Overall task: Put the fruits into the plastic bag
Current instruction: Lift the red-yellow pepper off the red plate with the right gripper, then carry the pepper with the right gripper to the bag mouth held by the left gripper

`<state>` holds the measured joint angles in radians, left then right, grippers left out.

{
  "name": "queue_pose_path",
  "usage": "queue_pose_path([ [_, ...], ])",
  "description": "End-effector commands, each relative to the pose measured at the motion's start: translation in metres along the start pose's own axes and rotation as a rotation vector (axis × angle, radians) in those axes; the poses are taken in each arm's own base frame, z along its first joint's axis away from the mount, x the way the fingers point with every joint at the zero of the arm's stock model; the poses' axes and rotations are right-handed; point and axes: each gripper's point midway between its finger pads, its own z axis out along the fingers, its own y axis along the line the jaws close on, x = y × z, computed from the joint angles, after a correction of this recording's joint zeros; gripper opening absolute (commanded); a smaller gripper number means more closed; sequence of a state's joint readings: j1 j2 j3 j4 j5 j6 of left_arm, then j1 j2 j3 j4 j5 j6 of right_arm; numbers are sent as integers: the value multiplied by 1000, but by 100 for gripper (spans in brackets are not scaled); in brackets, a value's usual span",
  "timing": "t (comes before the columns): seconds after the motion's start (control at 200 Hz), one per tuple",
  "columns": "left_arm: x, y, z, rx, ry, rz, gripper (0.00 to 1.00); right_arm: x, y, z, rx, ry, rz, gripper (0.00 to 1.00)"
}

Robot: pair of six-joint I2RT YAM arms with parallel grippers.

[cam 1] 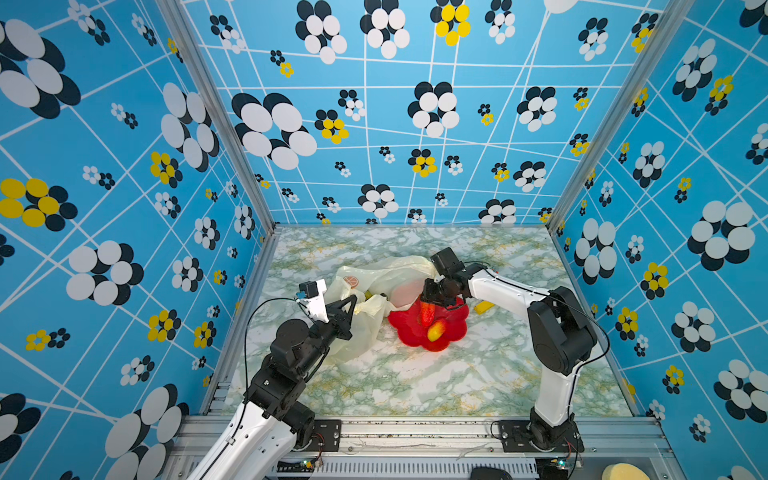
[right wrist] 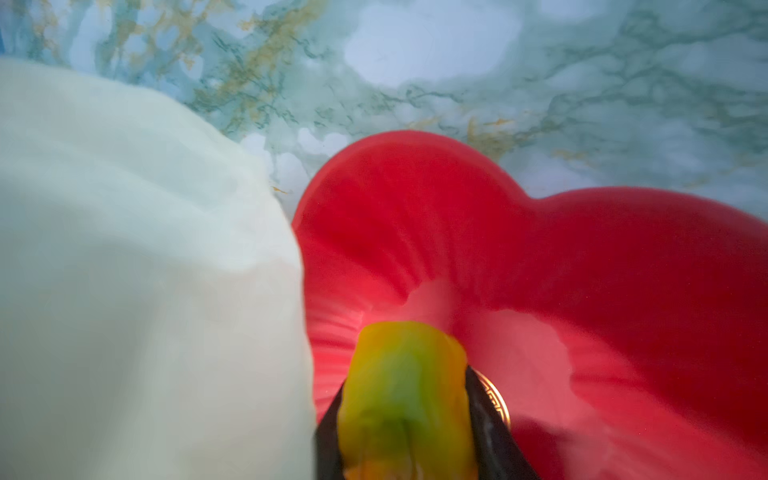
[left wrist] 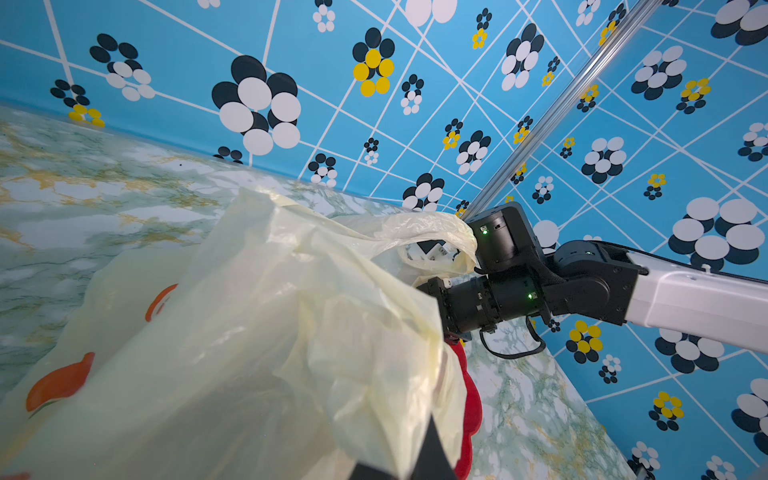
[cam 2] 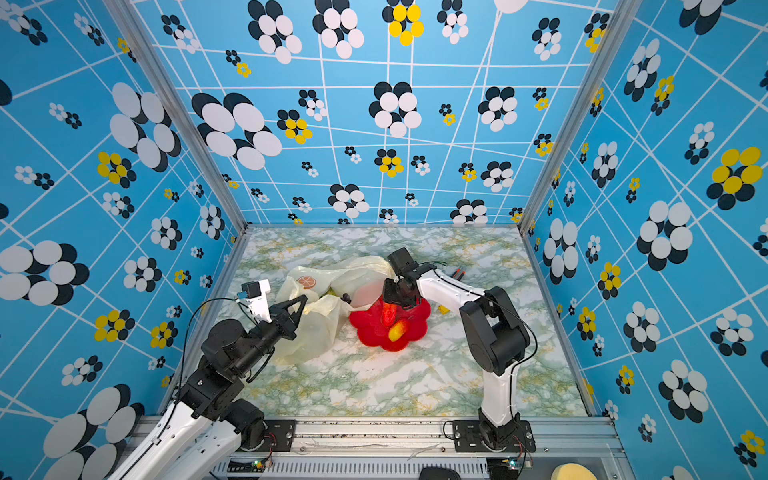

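Fruit [right wrist: 402, 399] in right gripper [right wrist: 405, 380] (at plate [right wrist: 623, 266])

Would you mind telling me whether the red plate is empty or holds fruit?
Holds fruit: a yellow-red fruit lies on the red plate, and the right end effector grips a red-orange fruit over it.

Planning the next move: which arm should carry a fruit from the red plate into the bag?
Right. The right gripper is at the red plate, jaws closed on the long fruit; the left gripper is shut on the plastic bag, holding its edge.
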<state>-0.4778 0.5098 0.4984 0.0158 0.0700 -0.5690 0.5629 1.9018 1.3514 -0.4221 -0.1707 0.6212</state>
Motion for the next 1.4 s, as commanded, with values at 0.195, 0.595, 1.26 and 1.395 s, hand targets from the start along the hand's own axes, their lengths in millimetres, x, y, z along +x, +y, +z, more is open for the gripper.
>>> queue_pose_path([
  [0.195, -2, 2, -2, -11, -2, -24, 0, -1, 17, -17, -82, -50, -11, 29],
  [0.595, 5, 1, 9, -2, 32, -81, 0, -4, 22, -39, -162, -142, -31, 24],
  [1.26, 19, 2, 20, -1, 84, -134, 0, -26, 34, -100, -260, -424, -114, 22],
  [1.395, 23, -2, 24, 11, 100, -132, 0, -29, 36, -110, -269, -447, -120, 22],
])
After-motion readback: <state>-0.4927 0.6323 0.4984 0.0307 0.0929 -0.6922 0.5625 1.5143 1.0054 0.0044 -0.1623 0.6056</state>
